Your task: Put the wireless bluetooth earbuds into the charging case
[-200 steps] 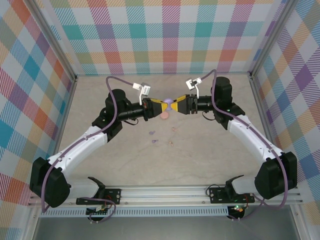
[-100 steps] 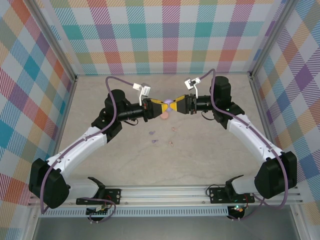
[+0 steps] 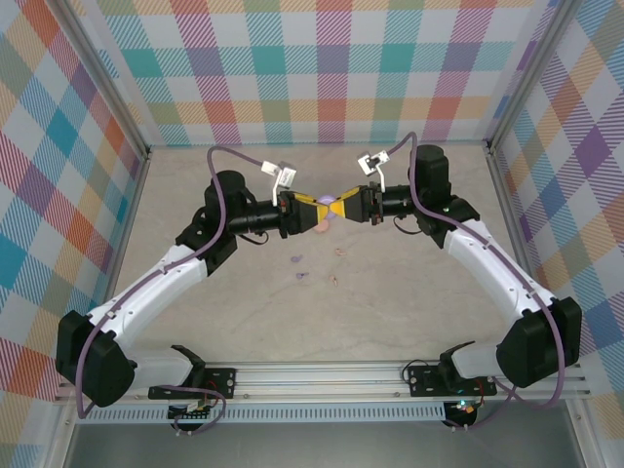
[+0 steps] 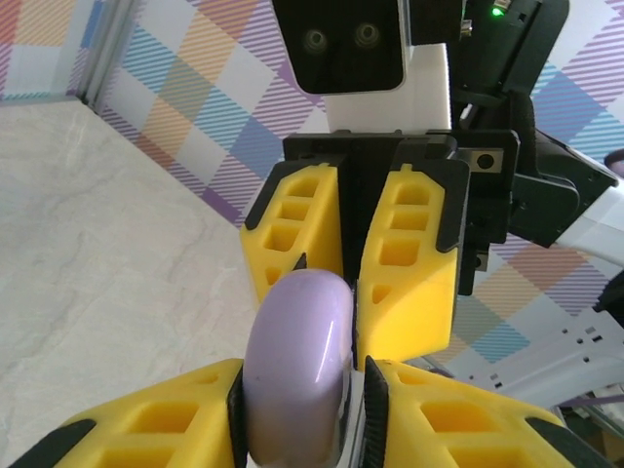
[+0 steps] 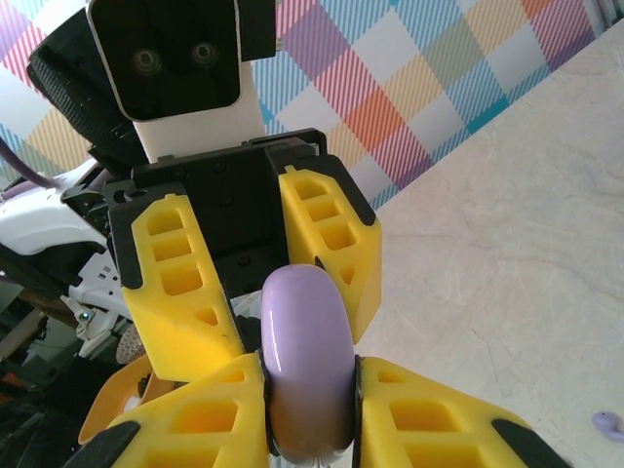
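Right now left gripper (image 3: 321, 211) & right gripper (image 3: 338, 209) are tip to tip, right clenched on purple case (image 4: 297, 366), left part open around it; earbuds (image 3: 299, 260) loose on table (image 3: 390, 312).

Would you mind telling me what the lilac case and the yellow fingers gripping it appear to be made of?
The lilac case looks like smooth, glossy plastic: soft highlights run along its rounded edge. The yellow fingers look like matte plastic, perhaps printed or moulded, given their open rectangular pockets.
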Tool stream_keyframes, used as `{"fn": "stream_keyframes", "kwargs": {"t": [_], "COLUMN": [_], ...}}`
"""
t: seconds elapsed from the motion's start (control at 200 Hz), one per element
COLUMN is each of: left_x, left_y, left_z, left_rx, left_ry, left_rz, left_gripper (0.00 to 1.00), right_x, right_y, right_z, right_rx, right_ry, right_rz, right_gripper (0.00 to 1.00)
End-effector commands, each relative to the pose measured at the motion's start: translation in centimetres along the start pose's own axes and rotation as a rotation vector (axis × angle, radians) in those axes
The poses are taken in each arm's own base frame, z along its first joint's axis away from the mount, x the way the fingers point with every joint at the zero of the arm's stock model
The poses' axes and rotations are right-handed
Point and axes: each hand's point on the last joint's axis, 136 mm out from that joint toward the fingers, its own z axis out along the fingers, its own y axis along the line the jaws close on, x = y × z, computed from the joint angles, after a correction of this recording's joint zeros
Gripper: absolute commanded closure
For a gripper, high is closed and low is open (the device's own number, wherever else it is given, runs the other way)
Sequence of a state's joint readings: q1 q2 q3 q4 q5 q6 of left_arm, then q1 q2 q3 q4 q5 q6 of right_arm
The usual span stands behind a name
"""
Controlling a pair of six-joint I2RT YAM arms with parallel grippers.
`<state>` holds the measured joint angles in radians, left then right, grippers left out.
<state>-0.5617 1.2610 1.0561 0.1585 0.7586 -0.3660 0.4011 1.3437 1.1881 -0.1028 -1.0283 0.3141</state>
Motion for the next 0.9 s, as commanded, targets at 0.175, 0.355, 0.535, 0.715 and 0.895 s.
{"fn": "stream_keyframes", "kwargs": {"t": [0.175, 0.355, 0.535, 0.715, 0.895], "left_x": [0.3, 0.6, 0.54, 0.52, 0.53], "left_y": [-2.45, -2.53, -2.74, -2.68, -2.39], "left_z": [0.18, 0.56, 0.86, 0.94, 0.92], "left_rx": [0.083, 0.097, 0.106, 0.102, 0.085], "left_ry": [0.042, 0.058, 0.059, 0.06, 0.057], "left_rz": [0.039, 0.033, 0.035, 0.032, 0.037], "left_gripper": [0.63, 0.63, 0.66, 0.75, 0.82], "right_x": [-0.37, -0.32, -0.17, 0.07, 0.51], "right_y": [2.17, 2.4, 2.47, 2.54, 2.32], "right_z": [-0.34, -0.37, -0.29, -0.23, -0.25], "right_rx": [-0.04, -0.045, -0.049, -0.052, -0.03], "right_ry": [0.009, 0.012, 0.014, 0.021, 0.03], "right_rz": [-0.07, -0.071, -0.074, -0.073, -0.07], "right_gripper": [0.79, 0.79, 0.79, 0.79, 0.69]}}
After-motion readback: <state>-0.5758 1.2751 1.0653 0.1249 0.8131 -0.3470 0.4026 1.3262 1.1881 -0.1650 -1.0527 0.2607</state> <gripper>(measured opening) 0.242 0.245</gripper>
